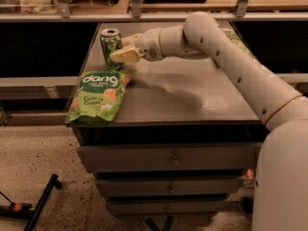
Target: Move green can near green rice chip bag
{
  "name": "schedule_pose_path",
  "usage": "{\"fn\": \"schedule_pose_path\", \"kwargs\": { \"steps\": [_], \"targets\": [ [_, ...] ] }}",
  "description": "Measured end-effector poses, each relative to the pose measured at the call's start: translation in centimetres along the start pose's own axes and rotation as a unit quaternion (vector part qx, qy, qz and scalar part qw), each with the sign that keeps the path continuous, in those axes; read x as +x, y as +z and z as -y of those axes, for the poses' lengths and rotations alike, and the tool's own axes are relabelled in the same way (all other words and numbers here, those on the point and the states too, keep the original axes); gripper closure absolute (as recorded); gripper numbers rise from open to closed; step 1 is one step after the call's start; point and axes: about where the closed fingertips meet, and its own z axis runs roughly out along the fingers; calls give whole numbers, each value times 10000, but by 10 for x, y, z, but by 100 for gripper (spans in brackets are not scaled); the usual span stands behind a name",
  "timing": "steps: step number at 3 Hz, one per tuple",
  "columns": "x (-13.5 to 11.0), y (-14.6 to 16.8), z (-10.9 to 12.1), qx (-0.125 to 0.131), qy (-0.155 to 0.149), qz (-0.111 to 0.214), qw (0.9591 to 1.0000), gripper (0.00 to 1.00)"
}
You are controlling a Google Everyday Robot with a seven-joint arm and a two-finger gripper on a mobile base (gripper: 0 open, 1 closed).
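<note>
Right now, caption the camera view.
Gripper at the upright green can, just behind the green rice chip bag on the cabinet top.

- Green can [109, 40]: lower right side covered by the gripper [121, 53], which sits just right of it; contact between them unclear.
- Dark green bag [237, 37], far right of the gripper: mostly hidden behind the arm [231, 57].
- Green rice chip bag [98, 95], just below the gripper: small print unreadable.
- Robot body [284, 177]: cut off at the right and bottom edges.
</note>
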Motion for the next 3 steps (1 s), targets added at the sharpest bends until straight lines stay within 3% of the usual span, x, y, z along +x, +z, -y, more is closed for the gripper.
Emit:
{"fn": "schedule_pose_path", "kwargs": {
  "steps": [1,2,3],
  "targets": [
    [4,-3,16,224,34,-33,9997,0],
    [13,-5,28,386,105,-164,9991,0],
    [13,-5,28,385,105,-164,9991,0]
  ]
}}
